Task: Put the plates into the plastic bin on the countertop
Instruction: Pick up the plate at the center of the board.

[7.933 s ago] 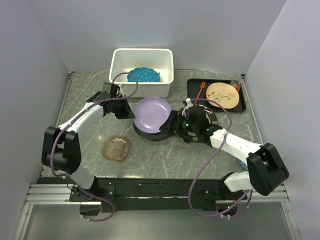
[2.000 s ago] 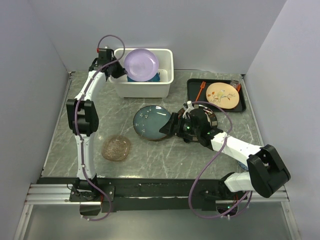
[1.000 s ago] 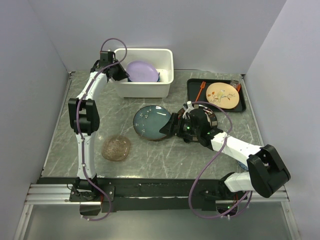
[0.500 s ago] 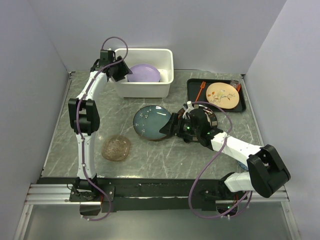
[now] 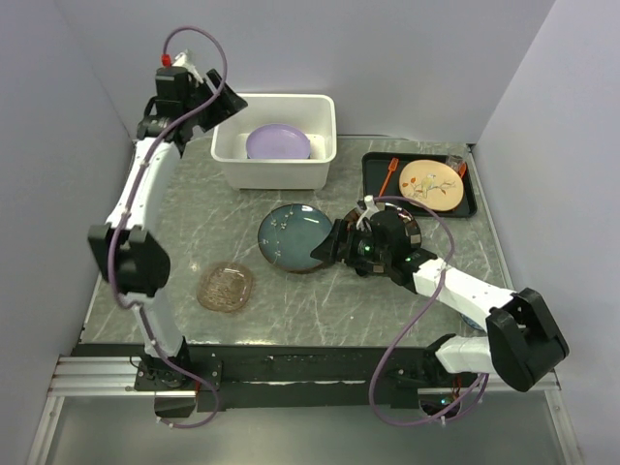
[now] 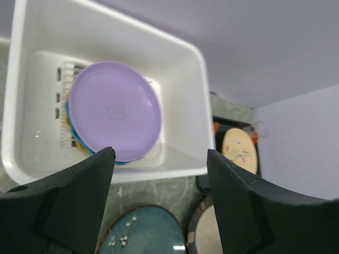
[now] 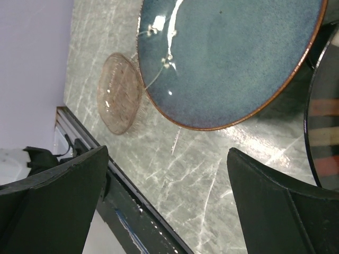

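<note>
Left wrist view: lavender plate [image 6: 114,111] now lies in the plastic bin [image 6: 197,100]; left gripper [image 6: 159,153], released, has lifted away; dark teal plate [image 5: 294,235] waits.

Stacked plates [image 5: 278,142] lie in the bin [image 5: 274,176]; another plate [image 5: 294,236] before it; the tray [image 5: 373,199] rightward.

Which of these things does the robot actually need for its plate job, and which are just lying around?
Part of the job: white bin, lavender plate inside it, dark teal plate, amber glass plate.

Just lying about: black tray, tan plate on it, orange fork.
</note>
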{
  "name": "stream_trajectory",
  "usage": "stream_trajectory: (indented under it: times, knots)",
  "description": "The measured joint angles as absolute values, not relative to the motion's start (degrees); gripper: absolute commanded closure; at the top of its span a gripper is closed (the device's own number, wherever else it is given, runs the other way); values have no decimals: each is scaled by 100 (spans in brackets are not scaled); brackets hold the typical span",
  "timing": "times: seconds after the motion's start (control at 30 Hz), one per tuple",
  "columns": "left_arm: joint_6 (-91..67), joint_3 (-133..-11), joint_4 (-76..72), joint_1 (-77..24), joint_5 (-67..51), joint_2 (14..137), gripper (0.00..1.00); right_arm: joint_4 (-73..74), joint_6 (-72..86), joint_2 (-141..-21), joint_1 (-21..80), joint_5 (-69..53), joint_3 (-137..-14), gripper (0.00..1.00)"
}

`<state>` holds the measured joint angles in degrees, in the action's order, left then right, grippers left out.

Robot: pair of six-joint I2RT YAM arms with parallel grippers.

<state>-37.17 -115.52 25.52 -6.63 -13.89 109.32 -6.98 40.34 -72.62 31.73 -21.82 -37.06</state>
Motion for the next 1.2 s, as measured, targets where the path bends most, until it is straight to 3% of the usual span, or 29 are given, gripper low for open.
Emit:
stream_trajectory:
  times: [0.23, 0.63, 1.2]
  knots:
    - [-3603, -10283, 2373, -1074, -1544, 9437, 25, -451, 3931, -7253, 3173, -2134, -3730, 0]
    - [-3505, -7424, 2630, -1555, -1498, 8962, 25, -333, 3804, -7456, 3173, -2091, -4056, 0]
    - [-3369, -7006, 2731, -1542, -1507, 8766, 26, -119, 3798, -7590, 3166, -1839, -4287, 0]
